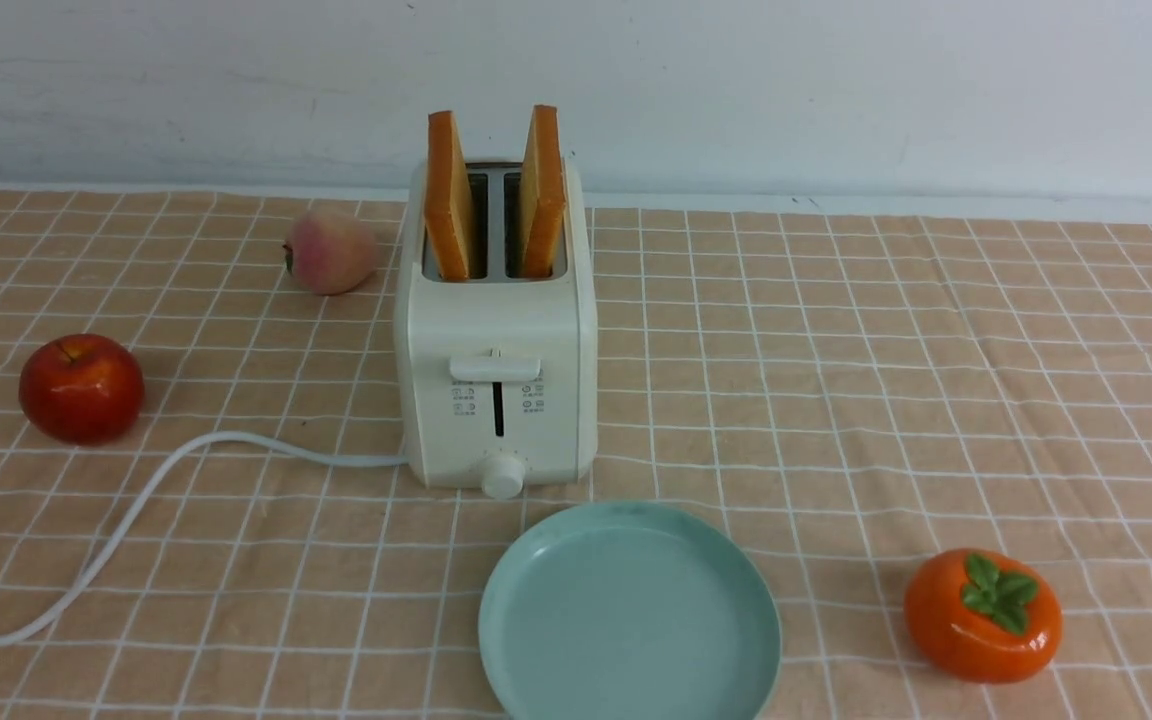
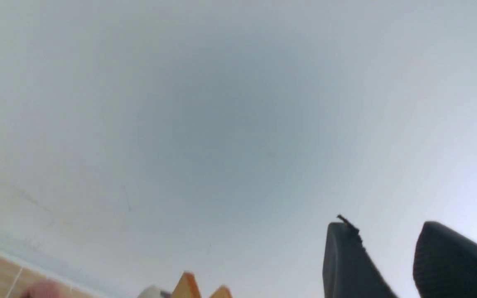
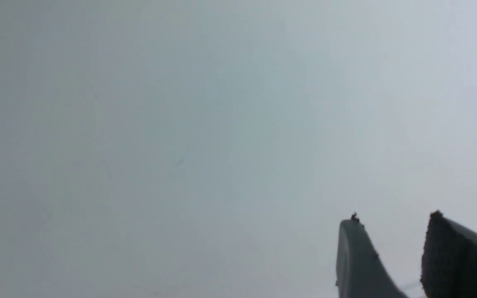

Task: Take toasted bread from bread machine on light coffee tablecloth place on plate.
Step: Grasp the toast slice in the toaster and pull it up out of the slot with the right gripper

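Observation:
Two slices of toasted bread stand upright in the bread machine (image 1: 496, 370), one in the left slot (image 1: 447, 200) and one in the right slot (image 1: 542, 195). The cream-white machine stands on the light coffee tablecloth (image 1: 836, 380). The pale teal plate (image 1: 629, 612) lies empty just in front of it. Neither arm shows in the front view. My left gripper (image 2: 387, 225) is open and empty, raised and facing the wall; the toast tops (image 2: 186, 285) show far off in that view. My right gripper (image 3: 391, 217) is open and empty, facing bare wall.
A red apple (image 1: 81, 387) sits at the left, a peach (image 1: 330, 250) behind the toaster's left side, an orange persimmon (image 1: 982, 614) at the front right. The toaster's white cord (image 1: 136, 510) trails left across the cloth. A white wall stands behind the table.

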